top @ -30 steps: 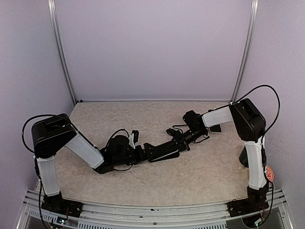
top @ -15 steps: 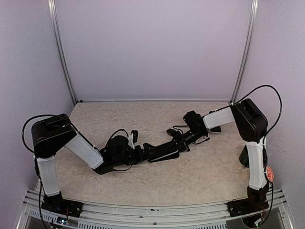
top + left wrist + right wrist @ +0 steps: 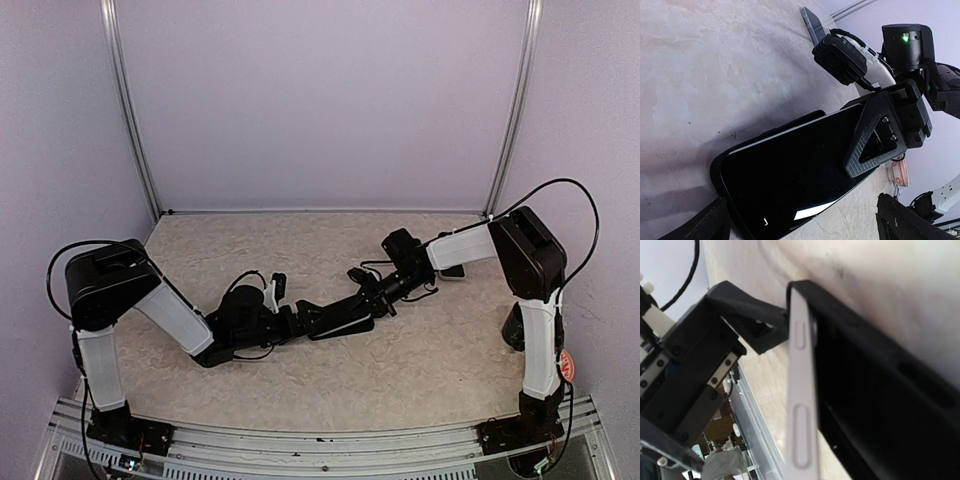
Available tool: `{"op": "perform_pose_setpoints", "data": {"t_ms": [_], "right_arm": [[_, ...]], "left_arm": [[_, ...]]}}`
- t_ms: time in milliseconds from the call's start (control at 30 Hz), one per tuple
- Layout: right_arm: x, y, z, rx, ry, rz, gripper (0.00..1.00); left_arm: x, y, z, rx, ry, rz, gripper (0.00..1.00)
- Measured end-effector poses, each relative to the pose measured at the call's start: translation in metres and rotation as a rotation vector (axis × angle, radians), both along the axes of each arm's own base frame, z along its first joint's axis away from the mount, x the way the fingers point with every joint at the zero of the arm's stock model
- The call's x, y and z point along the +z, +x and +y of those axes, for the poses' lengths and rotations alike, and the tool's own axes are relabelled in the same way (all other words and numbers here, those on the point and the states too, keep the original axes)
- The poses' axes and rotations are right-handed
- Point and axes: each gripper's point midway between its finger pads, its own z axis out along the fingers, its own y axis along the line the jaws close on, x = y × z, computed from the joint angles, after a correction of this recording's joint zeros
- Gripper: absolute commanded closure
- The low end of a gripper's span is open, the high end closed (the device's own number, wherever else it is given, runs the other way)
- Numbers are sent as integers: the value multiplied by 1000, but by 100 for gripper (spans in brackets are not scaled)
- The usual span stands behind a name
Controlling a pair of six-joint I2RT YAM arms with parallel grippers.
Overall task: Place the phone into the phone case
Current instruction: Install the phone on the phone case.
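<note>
Right claw (image 3: 373, 293), clenched on the phone (image 3: 790, 185), edges in toward the left claw (image 3: 305, 318), which is wide open. The phone case (image 3: 802, 390) is likely seating.

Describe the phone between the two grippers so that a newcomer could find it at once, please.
On the beige table, look at the middle, where the left gripper and right gripper meet. The phone is the black slab spanning between them, its glossy screen up; the other dark slab lies farther right, by the right forearm, touched by neither gripper.
</note>
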Motion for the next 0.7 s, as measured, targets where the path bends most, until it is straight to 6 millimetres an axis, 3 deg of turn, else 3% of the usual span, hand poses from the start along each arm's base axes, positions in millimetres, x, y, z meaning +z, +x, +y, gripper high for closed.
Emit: {"op": "perform_pose_setpoints", "data": {"t_ms": [333, 700], "right_arm": [[1, 1, 4, 1, 1, -24, 100], [6, 7, 6, -12, 11, -50, 100]], "left_arm": [[-3, -4, 21, 52, 39, 24, 1], [-4, -4, 17, 33, 37, 33, 1]]}}
